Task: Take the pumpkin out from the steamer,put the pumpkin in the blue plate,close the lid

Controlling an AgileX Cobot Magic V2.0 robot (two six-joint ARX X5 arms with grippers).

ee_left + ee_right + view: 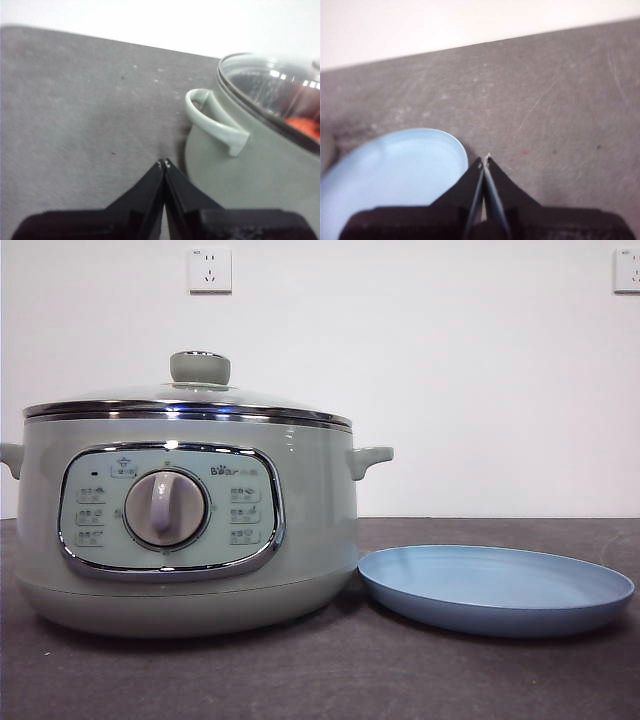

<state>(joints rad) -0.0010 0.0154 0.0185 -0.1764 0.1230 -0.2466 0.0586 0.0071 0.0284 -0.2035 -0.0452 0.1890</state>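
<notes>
The sage-green steamer (185, 525) stands at the left of the front view, its glass lid (190, 398) resting on it with the green knob on top. Through the lid (280, 90) in the left wrist view, an orange-red patch of the pumpkin (305, 125) shows inside the pot. The blue plate (497, 588) lies empty to the steamer's right. My left gripper (164, 162) is shut with nothing in it, above the table beside the steamer's side handle (212, 122). Beside the plate's rim (395, 170), my right gripper (485, 160) is shut and holds nothing. Neither arm shows in the front view.
A dark grey table (320, 680) carries everything. The white wall behind has two power sockets (210, 270). Bare tabletop lies left of the steamer (75, 125) and right of the plate (560, 115).
</notes>
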